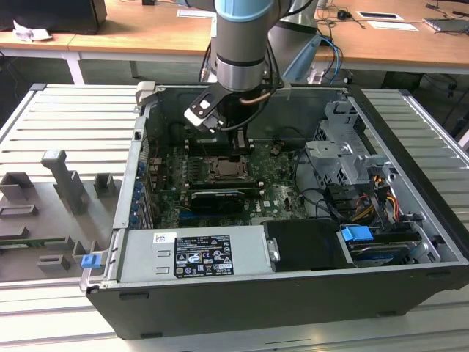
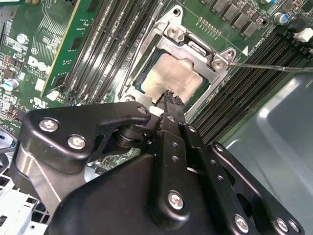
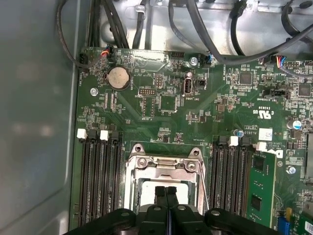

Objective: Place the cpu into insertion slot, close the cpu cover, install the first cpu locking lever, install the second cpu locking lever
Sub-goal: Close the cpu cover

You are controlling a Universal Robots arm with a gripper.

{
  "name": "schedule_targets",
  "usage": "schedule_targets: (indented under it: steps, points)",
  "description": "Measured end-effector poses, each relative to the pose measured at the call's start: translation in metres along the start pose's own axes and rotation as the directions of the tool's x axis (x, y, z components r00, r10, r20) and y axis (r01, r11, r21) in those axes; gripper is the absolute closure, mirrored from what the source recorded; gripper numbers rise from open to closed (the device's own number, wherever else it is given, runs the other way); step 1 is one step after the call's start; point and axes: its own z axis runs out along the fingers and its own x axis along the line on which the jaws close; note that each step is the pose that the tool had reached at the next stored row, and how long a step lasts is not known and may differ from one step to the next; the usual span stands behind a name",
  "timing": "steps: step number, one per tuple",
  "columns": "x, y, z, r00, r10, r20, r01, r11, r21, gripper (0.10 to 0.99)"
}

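The cpu lies in the insertion slot, its pale metal face showing through the cutout of the cpu cover. The silver cover lies flat over the slot. My gripper is shut with nothing between its fingers, and its tips are over the near edge of the chip. In the first wrist view the gripper stands at the cover's edge. A thin locking lever sticks out sideways from one corner of the cover. In the exterior view the gripper hangs just behind the slot.
Black memory strips flank the slot on both sides, one holding a green module. Cables run along the case wall. A drive cage and power supply crowd the case. A grey foam tray lies outside.
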Motion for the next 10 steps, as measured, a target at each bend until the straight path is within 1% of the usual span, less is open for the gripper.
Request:
schedule_targets:
  steps: [3,5,10]
  points:
    - [0.0001,-0.0021,0.0013,1.0000,-0.002,-0.0002,0.002,1.0000,0.000,0.980]
    - [0.0002,-0.0058,0.0026,1.0000,-0.005,-0.0003,0.005,1.0000,0.000,0.980]
    - [0.0002,-0.0101,0.0055,0.9999,-0.011,-0.0005,0.011,0.9999,0.000,0.980]
